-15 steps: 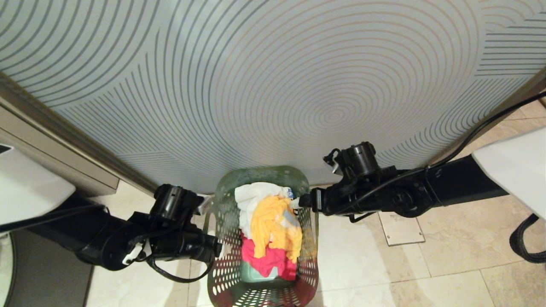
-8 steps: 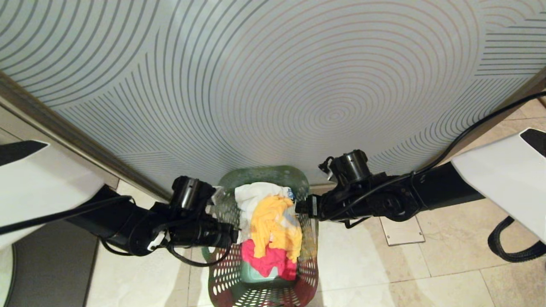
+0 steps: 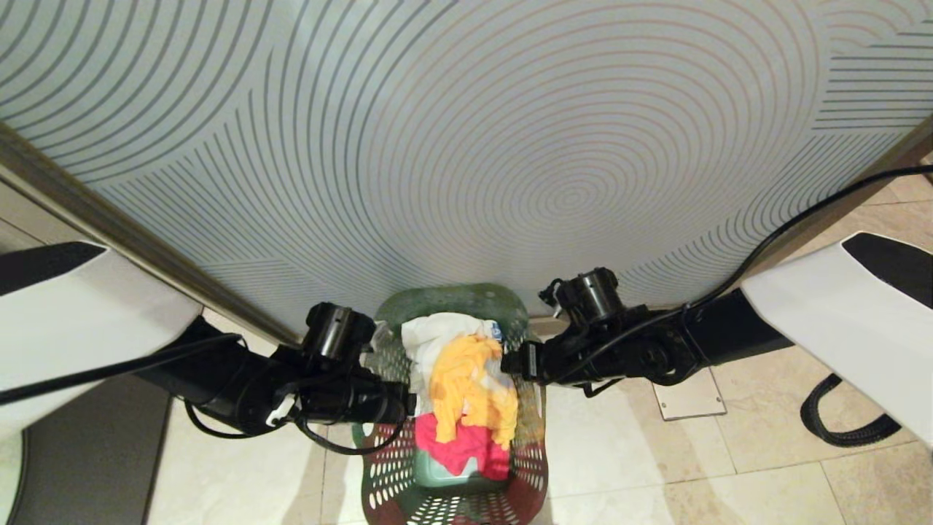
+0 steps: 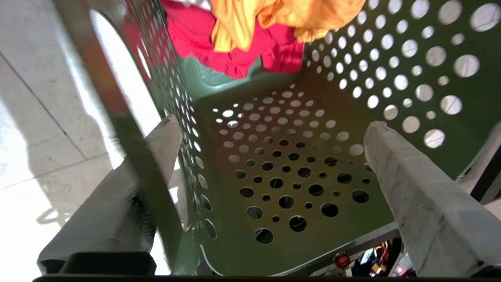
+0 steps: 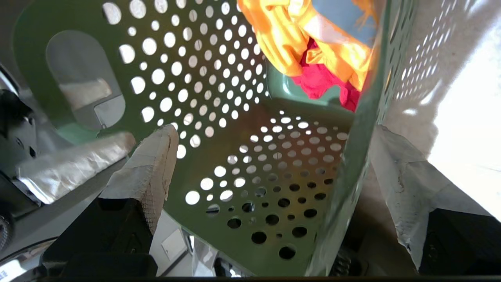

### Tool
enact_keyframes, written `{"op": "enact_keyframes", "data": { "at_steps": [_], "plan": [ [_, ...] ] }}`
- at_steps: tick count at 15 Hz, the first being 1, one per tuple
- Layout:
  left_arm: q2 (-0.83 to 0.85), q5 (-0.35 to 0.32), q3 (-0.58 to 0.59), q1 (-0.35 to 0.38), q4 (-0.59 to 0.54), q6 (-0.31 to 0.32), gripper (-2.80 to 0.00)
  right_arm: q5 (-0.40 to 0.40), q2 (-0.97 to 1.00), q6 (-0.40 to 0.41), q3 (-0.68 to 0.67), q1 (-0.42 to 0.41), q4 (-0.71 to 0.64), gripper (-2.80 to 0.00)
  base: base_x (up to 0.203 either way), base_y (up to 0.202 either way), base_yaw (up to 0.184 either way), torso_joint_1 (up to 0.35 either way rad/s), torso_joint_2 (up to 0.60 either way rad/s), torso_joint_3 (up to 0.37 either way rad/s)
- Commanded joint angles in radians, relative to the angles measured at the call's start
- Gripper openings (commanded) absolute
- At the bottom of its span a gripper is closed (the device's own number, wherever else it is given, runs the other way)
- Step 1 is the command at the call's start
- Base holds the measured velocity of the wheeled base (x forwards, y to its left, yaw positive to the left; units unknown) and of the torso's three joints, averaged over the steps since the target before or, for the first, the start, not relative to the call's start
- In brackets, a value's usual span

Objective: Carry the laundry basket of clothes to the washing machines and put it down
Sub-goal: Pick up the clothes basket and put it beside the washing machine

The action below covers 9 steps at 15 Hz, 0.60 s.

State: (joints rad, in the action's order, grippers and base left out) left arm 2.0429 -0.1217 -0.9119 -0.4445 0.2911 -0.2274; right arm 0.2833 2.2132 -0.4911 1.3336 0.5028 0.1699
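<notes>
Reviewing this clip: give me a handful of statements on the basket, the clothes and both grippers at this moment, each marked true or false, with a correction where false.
1. The laundry basket stands on the tiled floor. True.
2. The left gripper is shut. False: its fingers are open, one on each side of the basket's wall.
3. The right gripper straddles the basket's opposite wall with open fingers. True.
4. The clothes include a yellow-orange piece lying over a pink one. True.
5. The washing machines are in view behind the basket. False: only a panel with curved lines shows there.
</notes>
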Motion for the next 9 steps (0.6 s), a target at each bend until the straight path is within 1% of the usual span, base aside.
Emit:
{"op": "enact_keyframes", "data": {
  "at_steps": [1, 3, 6, 7, 8, 9],
  "plan": [
    [0.021, -0.001, -0.006, 0.001, 0.004, -0.002, 0.0, 0.002, 0.023, -0.003, 0.005, 0.0, 0.014, 0.0, 0.0, 0.0, 0.0, 0.0, 0.0, 0.0],
    [0.032, -0.003, -0.02, 0.0, 0.008, -0.004, 0.0, 0.002, 0.028, -0.004, 0.016, 0.0, 0.034, 0.0, 0.0, 0.0, 0.0, 0.0, 0.0, 0.0],
    [0.049, -0.003, -0.031, -0.005, 0.01, -0.01, 0.0, 0.016, 0.053, -0.051, 0.063, 0.001, 0.034, 0.0, 0.0, 0.0, 0.0, 0.0, 0.0, 0.0],
    [0.054, -0.004, -0.033, -0.007, 0.011, -0.011, 0.0, 0.015, 0.059, -0.049, 0.066, 0.001, 0.035, 0.0, 0.0, 0.0, 0.0, 0.0, 0.0, 0.0],
    [0.057, -0.004, -0.039, -0.011, 0.011, -0.012, -2.8, 0.013, 0.068, -0.047, 0.07, 0.002, 0.045, 0.0, 0.0, 0.0, 0.0, 0.0, 0.0, 0.0],
    [0.062, -0.004, -0.046, -0.011, 0.011, -0.012, -2.8, 0.01, 0.073, -0.044, 0.071, 0.001, 0.054, -2.8, 0.0, 0.0, 0.0, 0.0, 0.0, 0.0]
  ]
}}
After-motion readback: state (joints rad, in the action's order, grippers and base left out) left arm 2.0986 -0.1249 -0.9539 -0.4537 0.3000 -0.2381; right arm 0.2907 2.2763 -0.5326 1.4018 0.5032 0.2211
